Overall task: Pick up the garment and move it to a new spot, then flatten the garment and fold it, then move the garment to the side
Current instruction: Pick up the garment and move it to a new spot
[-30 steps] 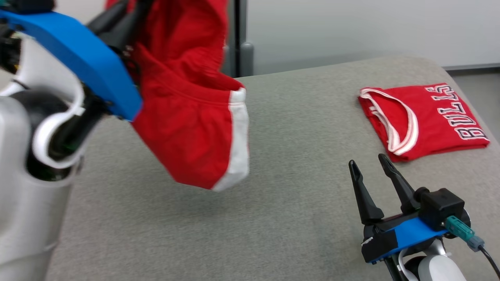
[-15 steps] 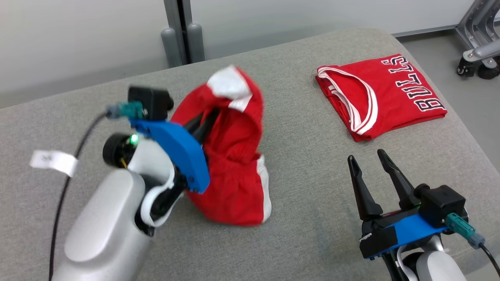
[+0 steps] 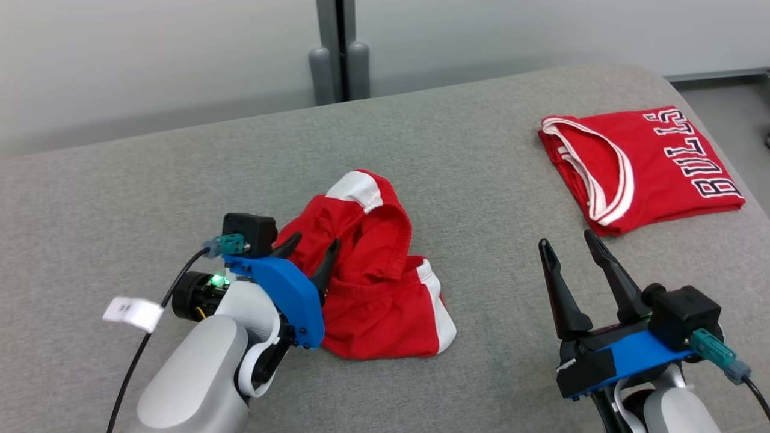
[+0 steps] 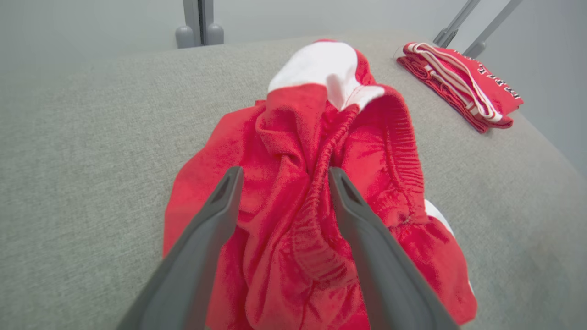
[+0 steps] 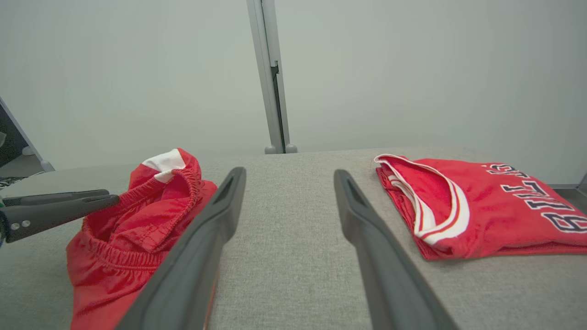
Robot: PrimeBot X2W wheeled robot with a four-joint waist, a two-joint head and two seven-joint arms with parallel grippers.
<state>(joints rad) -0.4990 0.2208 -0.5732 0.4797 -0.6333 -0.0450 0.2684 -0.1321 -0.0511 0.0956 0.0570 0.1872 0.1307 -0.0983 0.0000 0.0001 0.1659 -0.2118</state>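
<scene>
Found the garment (image 3: 373,300), red shorts with white side stripes, crumpled in a heap near the middle of the grey counter (image 3: 481,162), waistband (image 4: 316,151) bunched upward. Found the left tool (image 3: 314,242) spread wide, fingers (image 4: 206,238) either side of the bunched waistband, gripping nothing. Found the right tool (image 3: 565,239) spread wide, clear of the garment, holding nothing.

Bright, soft, even light all over
Faint shadow under the red shorts (image 3: 373,300); head view is crisp, wrist views bow at the edges and go soft near the bottom.
</scene>
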